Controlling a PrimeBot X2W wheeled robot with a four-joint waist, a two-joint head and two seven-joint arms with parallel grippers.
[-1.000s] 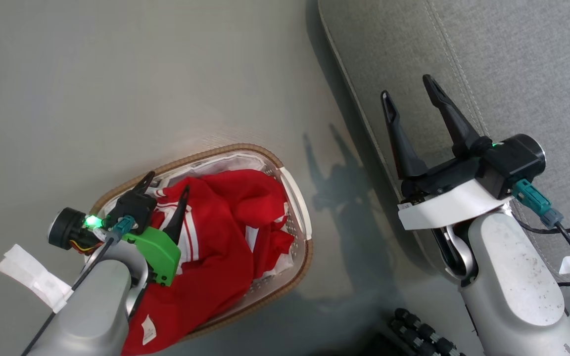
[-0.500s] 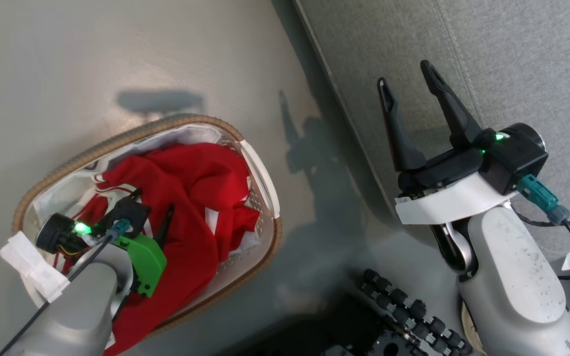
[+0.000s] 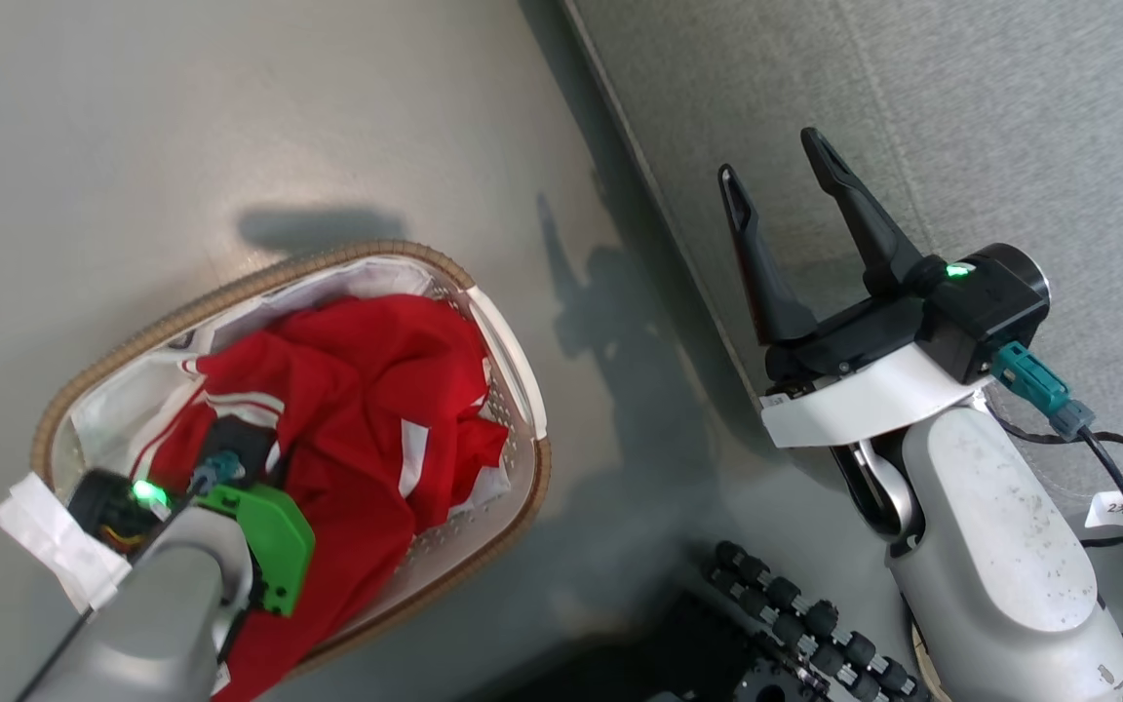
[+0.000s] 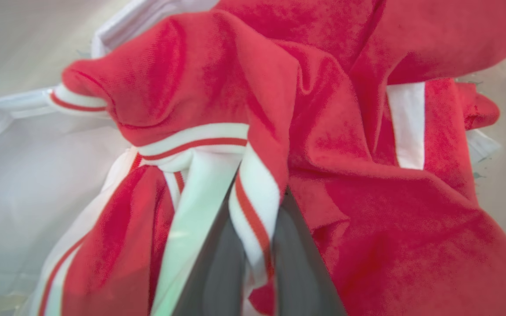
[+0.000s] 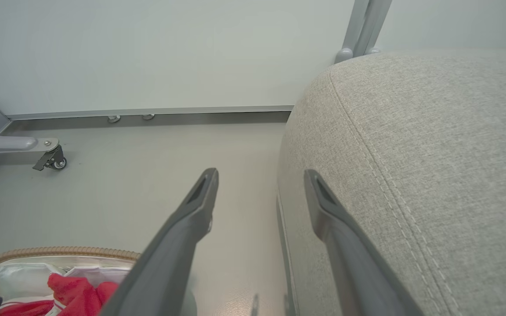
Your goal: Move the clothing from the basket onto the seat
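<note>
Left gripper (image 4: 257, 228): My two dark fingers sit close together, clenched on a fold of striped white-and-red trim pinched between them.
Clothing (image 4: 345, 210): Bright red fabric with a slightly fuzzy surface, crumpled into loose folds. It has white stripes, a white panel, and ribbed white trim with a thin red line. It is heaped inside the basket, and one part seems to spill over the rim nearest me.
Handling: I judge it light, soft and limp. It should sag and trail when lifted, so a hanging end could catch on the rim or drag the liner along.
Where to hold: The thicker ribbed trim looks like a firm spot, though a pinch on bunched folds would carry more of the heap.
Basket (image 3: 259, 278): Oval, white perforated plastic with a brown woven rim, standing on the floor to my left. A white liner (image 3: 123, 409) shows beside the red.
Floor (image 3: 230, 117): Pale grey and glossy, lying between basket and seat.
Right gripper (image 3: 768, 156): Fingers spread wide and holding nothing, hovering over the seat's edge, well apart from the basket.
Seat (image 5: 411, 153): A large, light grey woven cushion with a rounded corner and stitched seams, on my right.
Partition (image 5: 147, 44): Pale panels on casters, with a metal bottom rail, beyond everything.
</note>
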